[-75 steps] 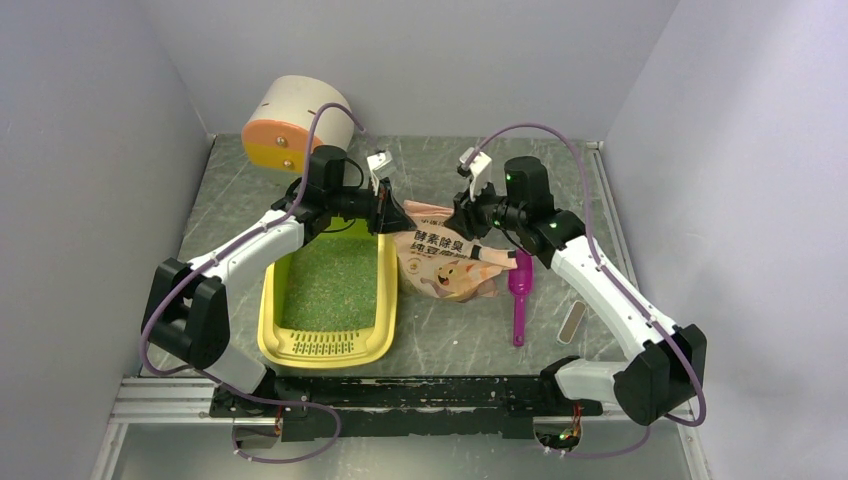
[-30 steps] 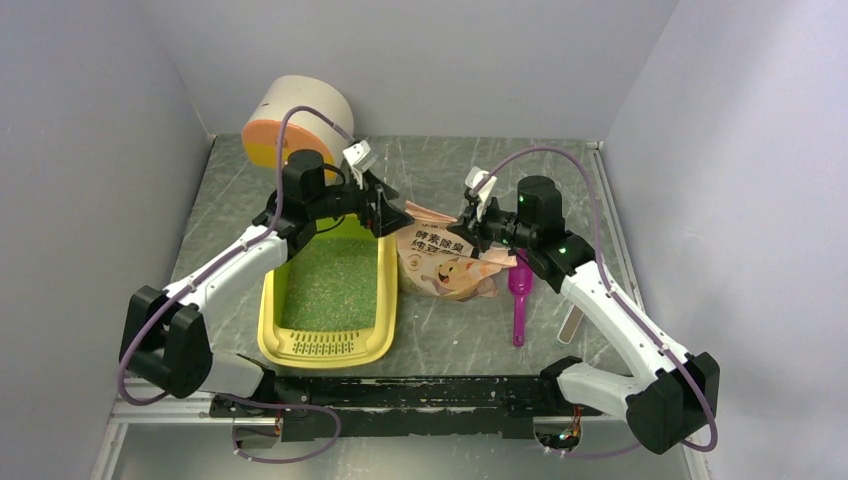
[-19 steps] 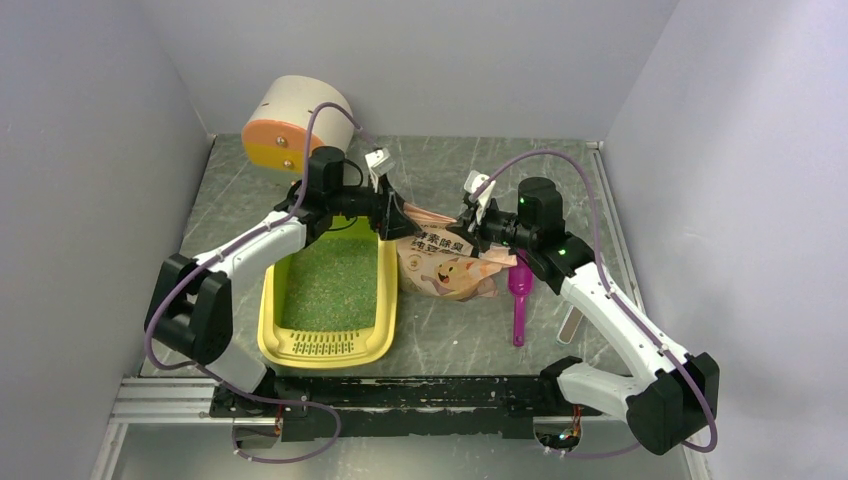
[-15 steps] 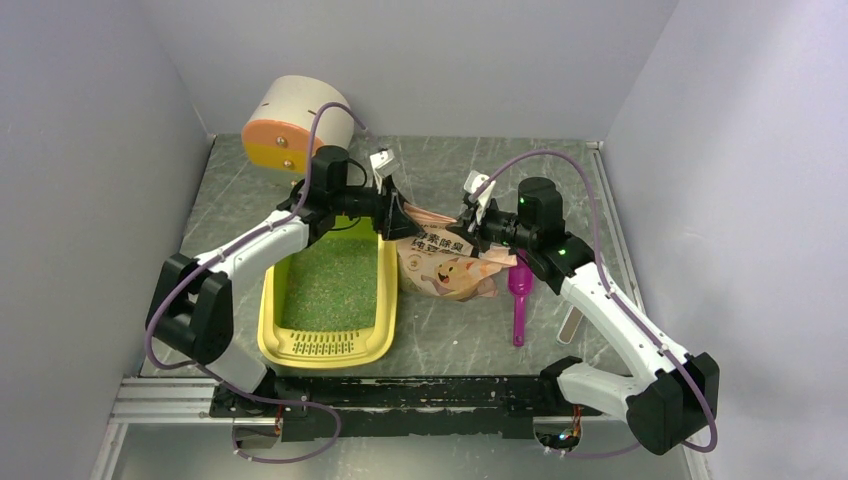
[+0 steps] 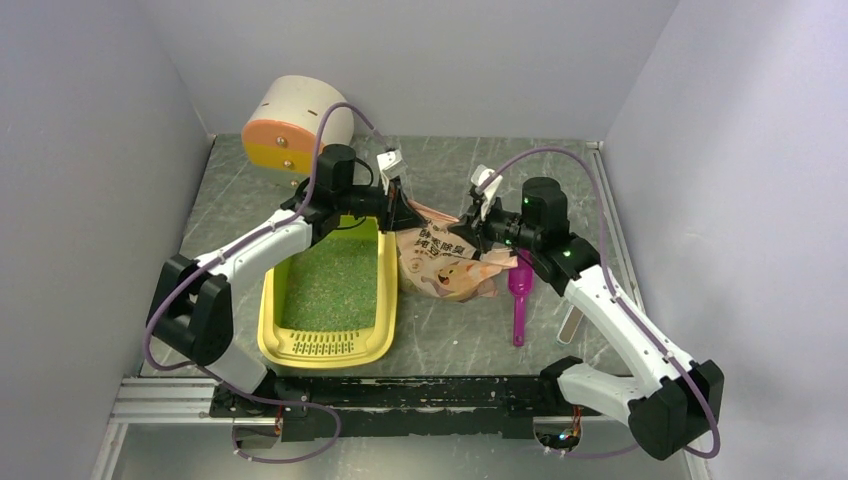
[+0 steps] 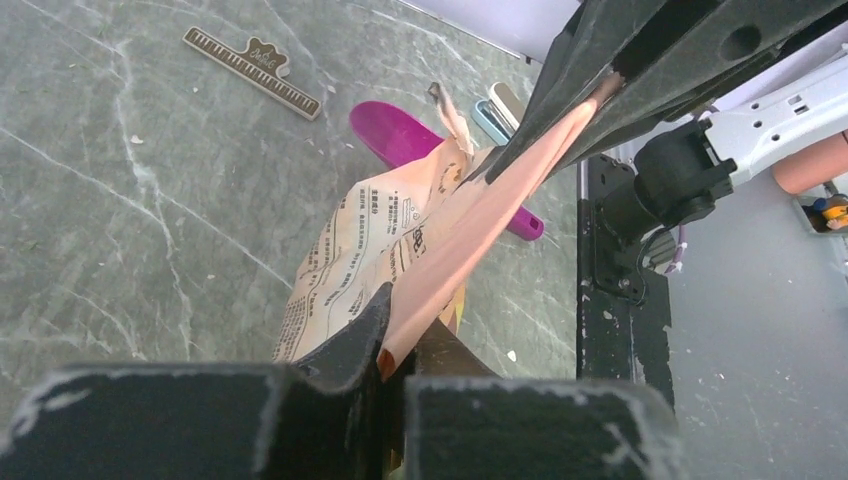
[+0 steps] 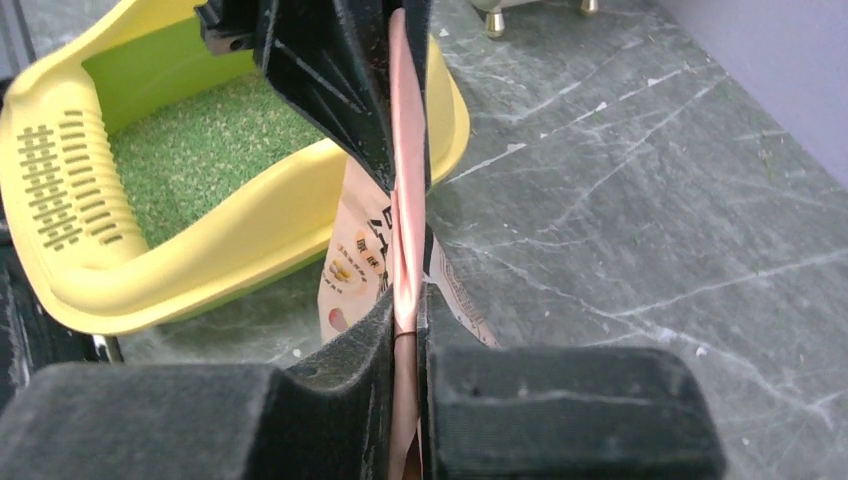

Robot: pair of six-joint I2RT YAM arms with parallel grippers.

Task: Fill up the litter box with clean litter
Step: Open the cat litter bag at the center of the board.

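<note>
Litter box (image 5: 322,347) on counter (image 5: 450,335), left of centre, long axis front to back, slotted grille at the near short end. Clean litter (image 5: 332,282) lies inside it as a speckled green layer over the floor of the tray; right wrist view shows the same granules (image 7: 200,150) below the yellow rim (image 7: 200,270).

Pink-beige printed bag (image 5: 450,268) sits just right of the box's far right corner; cannot tell whether they touch. Its upper edge is drawn taut between the two arms.

Left fingers (image 5: 406,213) closed narrow on the bag's left end. In the left wrist view they (image 6: 370,340) pinch the pink film, which runs straight to the opposite pair.

Right fingers (image 5: 468,232) closed narrow on the right end. In the right wrist view they (image 7: 375,340) clamp the film edge-on. Printed body of the bag (image 7: 352,262) hangs below, beside the box wall.

Magenta scoop (image 5: 519,298) lies on the counter right of the bag, bowl end at the bag's edge. Small wooden ruler (image 5: 572,322) lies further right. White cylinder (image 5: 295,120) with an orange end stands at the far left corner, behind the box.
</note>
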